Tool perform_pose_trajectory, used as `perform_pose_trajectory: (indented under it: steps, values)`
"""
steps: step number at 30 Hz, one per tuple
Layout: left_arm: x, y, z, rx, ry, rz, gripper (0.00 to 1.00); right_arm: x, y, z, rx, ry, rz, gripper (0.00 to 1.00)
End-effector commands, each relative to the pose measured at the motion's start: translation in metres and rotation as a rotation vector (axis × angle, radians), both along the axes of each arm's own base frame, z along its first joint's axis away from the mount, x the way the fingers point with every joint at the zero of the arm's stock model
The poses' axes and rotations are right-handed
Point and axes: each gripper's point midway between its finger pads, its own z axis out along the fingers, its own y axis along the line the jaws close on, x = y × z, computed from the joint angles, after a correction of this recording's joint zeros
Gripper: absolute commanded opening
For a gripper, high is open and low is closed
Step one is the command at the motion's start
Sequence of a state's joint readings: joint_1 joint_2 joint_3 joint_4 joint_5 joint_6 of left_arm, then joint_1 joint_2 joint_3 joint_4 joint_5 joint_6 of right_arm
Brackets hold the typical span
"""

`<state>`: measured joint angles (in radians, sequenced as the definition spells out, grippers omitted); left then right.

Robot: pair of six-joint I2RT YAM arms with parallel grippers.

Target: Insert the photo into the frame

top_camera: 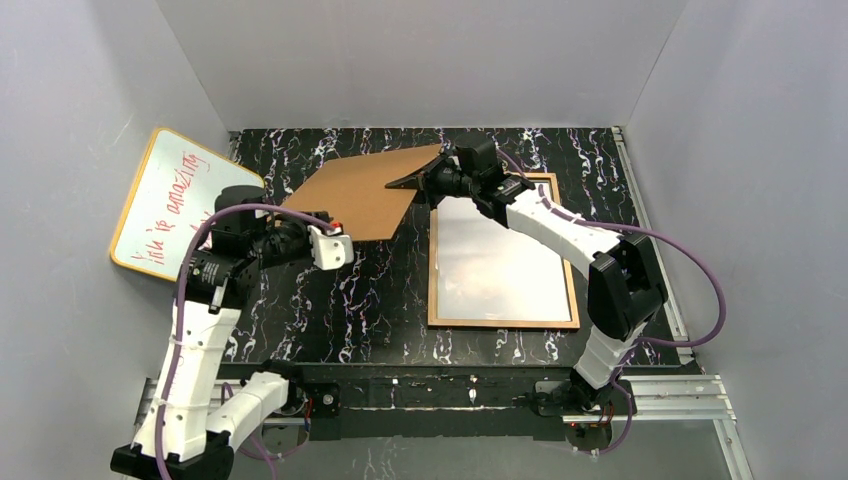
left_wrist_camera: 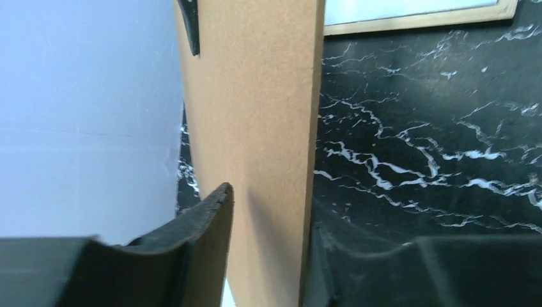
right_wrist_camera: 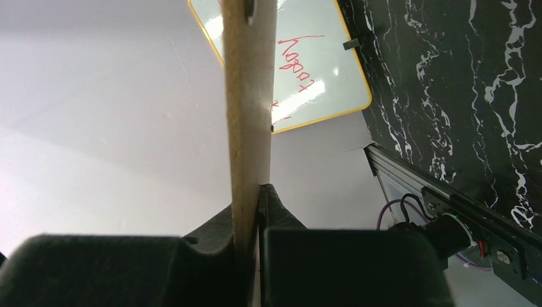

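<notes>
The frame (top_camera: 503, 322) lies flat, white inside its tan border, on the right half of the worktop (top_camera: 370, 300). The right gripper (top_camera: 415, 181) hovers just beyond its far-left corner, clamped on the raised backing board (top_camera: 365, 195). The left gripper (top_camera: 336, 232) is closing on the board's near edge, well left of the frame.

Legible text: red handwriting on the whiteboard (top_camera: 175, 205), located well left of the frame (top_camera: 503, 321). One word reads approximately "amazing". The remaining red words cannot be read in any view.
</notes>
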<state>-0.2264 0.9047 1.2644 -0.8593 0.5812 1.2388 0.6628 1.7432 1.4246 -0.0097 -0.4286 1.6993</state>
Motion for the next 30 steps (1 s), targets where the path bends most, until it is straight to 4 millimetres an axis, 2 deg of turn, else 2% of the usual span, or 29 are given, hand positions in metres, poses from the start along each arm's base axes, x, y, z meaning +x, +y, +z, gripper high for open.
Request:
perform_pose_trajectory:
  steps: [1,3,5,10,13,15,18,20,22,25,30]
  values:
    - [0.002,-0.001,0.003,0.016,-0.081,-0.031,0.30,-0.001,0.011,0.053,0.141,-0.106,0.017,0.16]
    - [0.005,-0.002,0.009,-0.001,-0.115,-0.022,0.18,-0.003,0.012,0.052,0.141,-0.104,0.023,0.19]
    - [0.009,-0.002,0.014,-0.014,-0.155,-0.016,0.13,-0.005,0.013,0.052,0.144,-0.108,0.029,0.27]
    - [0.021,-0.002,0.036,-0.067,-0.267,0.022,0.00,-0.014,0.008,0.050,0.165,-0.175,0.081,0.55]
    - [0.022,-0.003,0.040,-0.054,-0.232,0.011,0.00,-0.015,-0.005,0.051,0.145,-0.310,0.161,0.72]
    - [0.019,-0.009,0.038,-0.043,-0.149,-0.028,0.00,-0.012,-0.023,0.049,0.099,-0.411,0.226,0.77]
    - [0.013,-0.016,0.044,-0.061,-0.034,-0.060,0.00,-0.008,-0.058,0.051,0.003,-0.595,0.309,0.84]
    - [0.010,-0.020,0.043,-0.064,0.019,-0.080,0.00,-0.012,-0.081,0.057,-0.080,-0.753,0.354,0.97]
    - [0.009,-0.023,0.042,-0.073,0.057,-0.090,0.00,-0.014,-0.101,0.067,-0.178,-0.934,0.353,0.99]
    - [0.007,-0.026,0.043,-0.075,0.081,-0.115,0.00,-0.028,-0.118,0.089,-0.259,-1.264,0.335,0.99]
    - [0.001,-0.031,0.050,-0.091,0.143,-0.143,0.00,-0.059,-0.131,0.088,-0.289,-1.724,0.385,0.99]
